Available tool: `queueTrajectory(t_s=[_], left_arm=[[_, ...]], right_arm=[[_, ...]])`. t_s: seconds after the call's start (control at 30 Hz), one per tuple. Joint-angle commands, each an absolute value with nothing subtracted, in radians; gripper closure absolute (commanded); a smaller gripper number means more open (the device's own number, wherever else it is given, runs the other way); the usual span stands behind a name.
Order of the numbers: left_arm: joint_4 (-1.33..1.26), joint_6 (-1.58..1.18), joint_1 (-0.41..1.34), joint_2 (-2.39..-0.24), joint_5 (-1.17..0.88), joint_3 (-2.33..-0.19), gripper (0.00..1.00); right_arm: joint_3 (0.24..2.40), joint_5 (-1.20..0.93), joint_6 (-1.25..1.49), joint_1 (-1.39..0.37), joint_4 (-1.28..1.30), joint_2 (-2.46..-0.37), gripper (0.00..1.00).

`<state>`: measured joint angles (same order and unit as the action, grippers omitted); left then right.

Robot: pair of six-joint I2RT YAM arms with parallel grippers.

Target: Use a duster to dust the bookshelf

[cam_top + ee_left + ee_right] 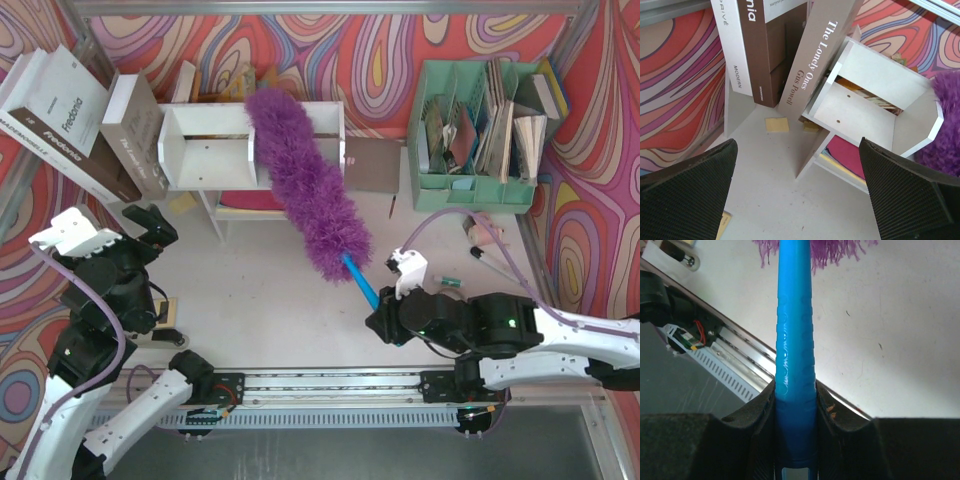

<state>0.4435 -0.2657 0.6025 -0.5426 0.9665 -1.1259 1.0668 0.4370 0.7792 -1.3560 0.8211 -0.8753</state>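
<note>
The white bookshelf (215, 150) stands at the back left; it also shows in the left wrist view (875, 95). The purple duster (305, 185) lies across the shelf's top, its head reaching from the upper panel down past the front edge. My right gripper (382, 318) is shut on the duster's blue handle (794, 365), held up high near the table's front. A purple edge of the duster shows in the left wrist view (945, 125). My left gripper (160, 228) is open and empty, just left of the shelf's lower tier.
Large books (75, 120) lean against the shelf's left side. A mint-green file organizer (480, 125) with papers stands at the back right. A brown card (372, 165) lies beside the shelf. Yellow sticky notes (777, 124) lie on the table. Pens (495, 262) lie at the right.
</note>
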Motion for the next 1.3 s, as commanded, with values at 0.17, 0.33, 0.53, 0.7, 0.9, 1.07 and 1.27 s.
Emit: queueTrajectory(t_s=[0.17,0.33,0.53,0.7,0.9,1.07,1.27], left_arm=[[0.431,-0.275,0.604,-0.544,0.967,-1.116,0.01],[0.434,-0.282,0.604,-0.548,0.965,-1.116,0.01],[0.439,-0.273,0.604,-0.537,0.976,-1.112,0.01],[0.446,-0.276,0.604,-0.532,0.977,-1.101,0.02],[0.450,-0.288,0.604,-0.529,0.977,-1.088,0.01],[0.452,-0.294,0.604,-0.528,0.977,-1.086,0.01],[0.451,-0.297,0.604,-0.529,0.972,-1.080,0.01]], right_arm=[[1.047,0.492,0.963,-1.359,1.047,-0.739,1.00],[1.050,0.423,0.808,-1.360,0.848,-0.861,1.00],[1.045,0.366,0.685,-1.359,0.621,-0.900,1.00],[1.024,0.479,0.718,-1.360,0.641,-0.784,1.00],[1.051,0.587,0.756,-1.359,0.733,-0.703,1.00],[1.088,0.629,0.848,-1.359,0.893,-0.743,1.00],[1.010,0.542,0.866,-1.359,0.846,-0.793,1.00]])
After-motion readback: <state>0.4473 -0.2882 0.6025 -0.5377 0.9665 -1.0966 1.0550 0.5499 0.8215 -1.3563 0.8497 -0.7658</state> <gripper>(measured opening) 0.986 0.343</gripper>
